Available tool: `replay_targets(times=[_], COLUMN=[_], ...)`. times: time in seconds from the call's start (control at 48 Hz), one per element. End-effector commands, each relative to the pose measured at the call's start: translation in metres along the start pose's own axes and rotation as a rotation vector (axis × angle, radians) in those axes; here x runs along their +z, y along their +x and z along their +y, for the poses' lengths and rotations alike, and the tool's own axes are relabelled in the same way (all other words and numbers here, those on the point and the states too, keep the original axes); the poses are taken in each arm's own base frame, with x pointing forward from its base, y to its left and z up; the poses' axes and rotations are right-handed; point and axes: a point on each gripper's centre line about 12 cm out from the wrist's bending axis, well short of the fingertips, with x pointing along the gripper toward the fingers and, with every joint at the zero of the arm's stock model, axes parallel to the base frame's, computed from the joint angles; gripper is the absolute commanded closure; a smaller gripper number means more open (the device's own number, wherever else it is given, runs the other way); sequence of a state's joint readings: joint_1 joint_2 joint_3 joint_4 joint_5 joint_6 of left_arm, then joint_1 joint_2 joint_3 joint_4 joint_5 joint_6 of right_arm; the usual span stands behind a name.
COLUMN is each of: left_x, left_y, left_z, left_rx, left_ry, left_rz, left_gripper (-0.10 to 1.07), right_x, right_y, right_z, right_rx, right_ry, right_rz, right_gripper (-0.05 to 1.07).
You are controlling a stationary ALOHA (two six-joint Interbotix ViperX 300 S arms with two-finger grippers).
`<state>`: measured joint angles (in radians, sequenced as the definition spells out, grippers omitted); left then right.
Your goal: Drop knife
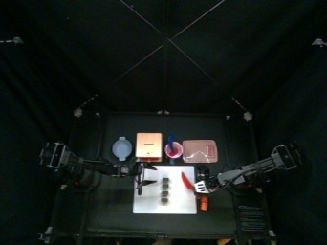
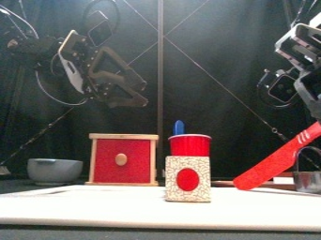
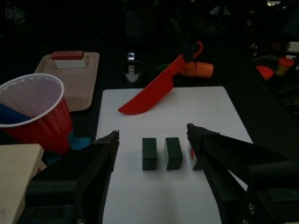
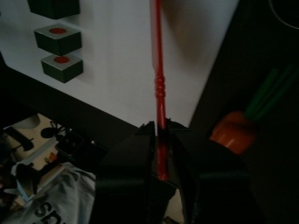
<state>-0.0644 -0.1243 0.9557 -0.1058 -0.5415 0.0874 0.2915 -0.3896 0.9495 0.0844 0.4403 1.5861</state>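
- The knife (image 3: 160,86) looked smooth red plastic, faintly glossy;
- the white board (image 3: 176,184) was matt and smooth;
- the red cup (image 3: 35,109) looked glossy plastic;
- the box (image 2: 123,158) seemed matt painted wood.

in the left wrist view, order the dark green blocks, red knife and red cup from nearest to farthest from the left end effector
Measured from the left end effector:
1. Dark green blocks, on the white board between its jaws.
2. Red cup, off the board to one side.
3. Red knife, slanting over the board's far end, held up by the right arm.

One red knife (image 3: 158,86), one red cup (image 3: 35,109), three dark blocks (image 1: 165,189) and one white board (image 3: 228,122) are showing.
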Motion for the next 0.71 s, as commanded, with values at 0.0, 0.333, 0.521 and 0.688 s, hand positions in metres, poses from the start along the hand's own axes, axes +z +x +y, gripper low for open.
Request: replay_targets(times=[0.0,0.333,0.521,0.688], left_x=[0.009,0.007,0.005,0.008], left_y=[0.001,-0.002,-0.003,-0.004], left_z=[0.002,0.002,0.002,0.003], left_rx=[0.004,0.003,0.004,0.008], left_ry=[0.006,0.005,0.002,-0.011], left_rz=[-0.032,-0.028,-0.020,-0.015], left_gripper=[0.02,0.02,0.02,0.02], right_x=[-0.002,-0.002,0.009,0.030], right_y=[0.002,0.011,0.004,-0.025], right_z=[0.006,0.008,0.014,0.029], right_rx=[0.029,0.026,0.027,0.030], right_ry=[0.010,-0.021,-0.240,-0.445], right_rz=[0.004,-0.002,-0.087,-0.201], right_gripper=[0.35,0.23,0.23,0.23])
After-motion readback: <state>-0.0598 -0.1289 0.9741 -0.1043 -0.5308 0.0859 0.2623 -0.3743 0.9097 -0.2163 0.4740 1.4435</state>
